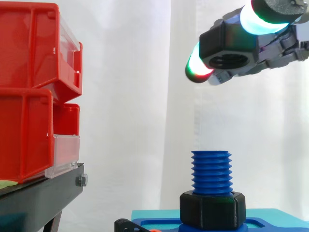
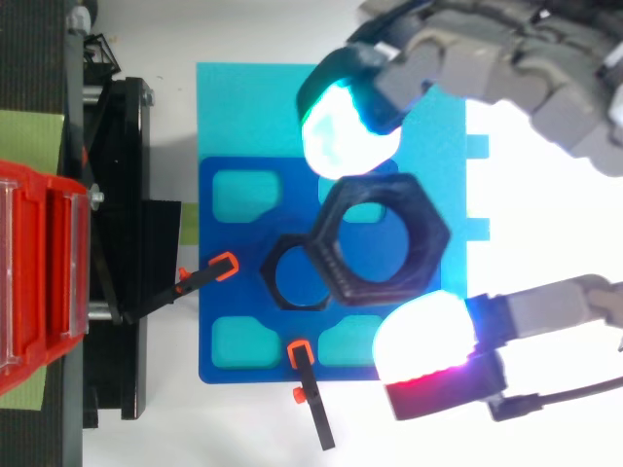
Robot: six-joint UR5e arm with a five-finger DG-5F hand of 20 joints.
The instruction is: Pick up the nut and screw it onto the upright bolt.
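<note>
Pickup looks done: hand [image 2: 506, 58] pinches black hexagonal plastic nut [image 1: 227, 41] above, offset from, blue threaded upright bolt [image 1: 211, 171]; aligning, screwing remain.

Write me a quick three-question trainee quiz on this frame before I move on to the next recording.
1. True or false: the nut pinched in the fingers of the hand is already threaded onto the blue bolt.
2. In the side view, the held nut is: A) above the bolt's top, slightly right; B) level with the bolt's base; C) below the bolt's top, to its left.
3. What sits around the bolt's base?

Key: 1 false; 2 A; 3 a second black nut.
</note>
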